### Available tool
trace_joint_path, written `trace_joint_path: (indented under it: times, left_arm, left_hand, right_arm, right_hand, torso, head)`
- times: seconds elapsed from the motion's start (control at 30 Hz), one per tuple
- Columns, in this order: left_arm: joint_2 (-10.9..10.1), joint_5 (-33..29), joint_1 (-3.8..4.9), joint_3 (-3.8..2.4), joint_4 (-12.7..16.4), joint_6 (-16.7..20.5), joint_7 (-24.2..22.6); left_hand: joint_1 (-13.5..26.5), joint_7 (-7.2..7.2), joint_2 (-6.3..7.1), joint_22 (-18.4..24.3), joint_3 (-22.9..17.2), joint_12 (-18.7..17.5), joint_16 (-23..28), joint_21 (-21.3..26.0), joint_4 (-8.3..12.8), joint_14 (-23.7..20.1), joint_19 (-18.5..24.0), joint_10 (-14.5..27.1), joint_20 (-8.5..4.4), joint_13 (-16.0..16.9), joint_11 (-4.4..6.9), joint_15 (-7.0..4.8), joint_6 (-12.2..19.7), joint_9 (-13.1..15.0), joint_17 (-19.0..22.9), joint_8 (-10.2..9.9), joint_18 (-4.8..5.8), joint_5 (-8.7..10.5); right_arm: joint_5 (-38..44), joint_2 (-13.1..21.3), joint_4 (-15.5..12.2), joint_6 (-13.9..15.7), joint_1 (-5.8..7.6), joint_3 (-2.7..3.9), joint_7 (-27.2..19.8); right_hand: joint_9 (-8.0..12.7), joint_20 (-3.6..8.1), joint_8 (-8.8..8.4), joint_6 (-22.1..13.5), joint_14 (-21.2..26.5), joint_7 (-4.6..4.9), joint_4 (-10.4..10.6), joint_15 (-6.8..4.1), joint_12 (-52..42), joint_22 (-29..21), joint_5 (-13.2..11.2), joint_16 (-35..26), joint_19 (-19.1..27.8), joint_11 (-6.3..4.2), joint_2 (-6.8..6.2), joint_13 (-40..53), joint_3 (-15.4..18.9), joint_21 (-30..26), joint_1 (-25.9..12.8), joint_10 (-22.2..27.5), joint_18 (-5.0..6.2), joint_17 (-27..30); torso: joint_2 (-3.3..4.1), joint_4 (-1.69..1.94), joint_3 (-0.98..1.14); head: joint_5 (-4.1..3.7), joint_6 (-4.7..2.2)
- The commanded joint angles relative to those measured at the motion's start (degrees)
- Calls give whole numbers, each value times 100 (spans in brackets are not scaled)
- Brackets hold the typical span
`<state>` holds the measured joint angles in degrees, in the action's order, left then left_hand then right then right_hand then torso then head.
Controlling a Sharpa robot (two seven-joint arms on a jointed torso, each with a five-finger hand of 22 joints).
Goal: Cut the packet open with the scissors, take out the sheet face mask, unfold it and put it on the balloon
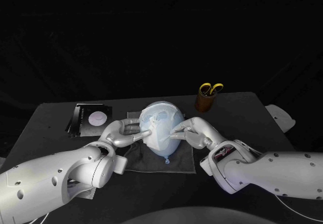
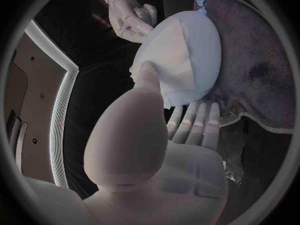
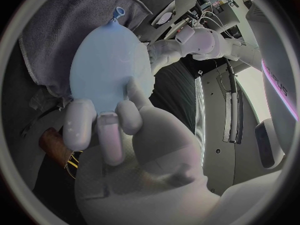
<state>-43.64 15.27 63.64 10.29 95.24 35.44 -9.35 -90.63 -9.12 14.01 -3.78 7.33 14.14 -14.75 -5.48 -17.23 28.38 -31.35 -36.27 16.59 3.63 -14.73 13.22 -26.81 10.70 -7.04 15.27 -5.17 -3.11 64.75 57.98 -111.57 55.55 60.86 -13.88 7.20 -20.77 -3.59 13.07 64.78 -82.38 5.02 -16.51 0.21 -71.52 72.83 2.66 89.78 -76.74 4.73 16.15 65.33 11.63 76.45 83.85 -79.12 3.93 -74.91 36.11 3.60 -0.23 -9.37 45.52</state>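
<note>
The left hand (image 1: pixel 128 133) is reaching against the left side of the balloon (image 1: pixel 165 149). In the left wrist view its thumb is lying on the sheet face mask (image 2: pixel 164 60) and its fingers (image 2: pixel 195 119) are spreading along the balloon's (image 2: pixel 203 50) edge next to the cloth (image 2: pixel 259 60). Whether it is gripping the balloon or only bracing it, I cannot tell.

The right hand (image 1: pixel 193 134) is resting on the balloon's other side. In the right wrist view its fingers (image 3: pixel 103 130) are nearly closed against the pale blue skin (image 3: pixel 103 65).

The balloon is lying in the middle of the table (image 1: pixel 256 121), on a dark grey cloth (image 1: pixel 183 164), with its knot pointing toward the robot. The white mask (image 1: pixel 158 122) is covering its wide upper face, with the narrow knotted end showing bare.

The opened packet (image 1: pixel 91 119) is lying on the left of the table, close beside the cloth. The scissors (image 1: pixel 210 88), with yellow handles, are standing in a brown holder (image 1: pixel 204 103) beyond the balloon on the right. In the right wrist view the holder (image 3: pixel 53 140) is showing just beside the right hand.
</note>
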Motion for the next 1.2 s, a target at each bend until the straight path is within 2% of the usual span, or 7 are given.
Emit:
trace_joint_path:
  times: [0.03, 0.53, 1.0, 1.1, 1.13, 1.17, 1.2]
  left_arm:
    - [20, -4, 0, -1, 41, -86, -9]
    - [2, -22, 0, -1, 27, -84, 4]
    - [8, -27, 0, -1, 18, -81, 11]
    - [13, -29, 0, -1, 19, -85, 17]
    - [14, -29, 0, -1, 20, -85, 18]
    - [15, -29, 0, -1, 22, -85, 20]
    - [14, -31, 0, -1, 24, -87, 23]
  left_hand:
    - [-12, -761, -52, 8, -30, -16, 36, -33, 3, 27, -40, -49, 3, 6, 8, 14, -30, 7, 7, 27, -50, 7]
    - [-3, -761, -37, 12, -16, -36, 60, -33, 2, 13, -48, -48, 3, 2, 9, 15, -27, 2, 17, 17, -55, 6]
    - [5, -760, -29, 14, -7, -50, 75, -32, 1, 4, -58, -45, 4, 1, 11, 15, -29, 0, 23, 14, -56, 5]
    - [5, -760, -29, 14, -7, -50, 75, -32, 1, 4, -58, -45, 4, 1, 11, 15, -29, 0, 23, 14, -56, 5]
    - [5, -760, -29, 14, -7, -50, 75, -32, 1, 4, -58, -45, 4, 1, 11, 15, -29, 0, 23, 14, -56, 5]
    - [5, -760, -29, 14, -7, -50, 75, -32, 1, 4, -58, -45, 4, 1, 11, 15, -29, 0, 23, 14, -56, 5]
    - [5, -760, -29, 14, -7, -50, 75, -32, 1, 4, -58, -45, 4, 1, 11, 15, -29, 0, 23, 14, -56, 5]
  right_arm:
    - [46, 44, -67, 195, -10, -3, -212]
    - [-195, 474, -353, 198, -9, -2, -325]
    - [-219, 732, -407, 169, -4, -2, -232]
    - [-285, 744, -407, 174, -2, -2, -290]
    - [-296, 745, -409, 176, -2, -2, -306]
    - [-312, 743, -415, 179, -2, -2, -334]
    - [-325, 740, -423, 181, -1, -2, -363]
  right_hand:
    - [-30, 25, 53, 68, -762, -38, -25, -324, -1848, 19, 18, 22, -22, -443, 58, 2467, -82, 24, 99, -1088, 57, -1509]
    - [-60, 37, 69, 108, -762, -57, -37, -339, -1848, 88, 39, 22, -63, -461, 16, 2467, -268, 74, 134, -1088, 43, -1509]
    - [-78, 42, 68, 118, -762, -58, -39, -340, -1848, 157, 56, 22, -109, -462, -29, 2467, -362, 126, 150, -1088, 27, -1509]
    - [-102, 34, 51, 84, -762, -42, -21, -334, -1848, 115, 39, 22, -68, -449, -85, 2467, -404, 88, -15, -1088, 38, -1509]
    - [-109, 29, 31, 39, -762, -30, 1, -326, -1848, 96, 26, 22, -53, -437, -170, 2467, -361, 71, -131, -1088, 43, -1509]
    - [-110, 24, 8, -1, -762, -34, 13, -322, -1848, 95, 26, 22, -52, -438, -197, 2467, -345, 68, -211, -1088, 43, -1509]
    - [-79, 11, -96, -143, -762, -4, 125, -300, -1848, 79, 28, 22, -40, -405, -349, 2467, -177, 51, -547, -1088, 46, -1509]
  torso:
    - [-1, 0, 2]
    - [-5, -5, 0]
    - [1, 0, 0]
    - [-2, 1, 1]
    - [-2, 4, -1]
    - [-2, 4, -2]
    - [-2, 5, -1]
  head:
    - [-1, -1]
    - [7, -7]
    - [-1, -10]
    - [-2, -22]
    - [-7, -26]
    - [-3, -23]
    - [1, -21]
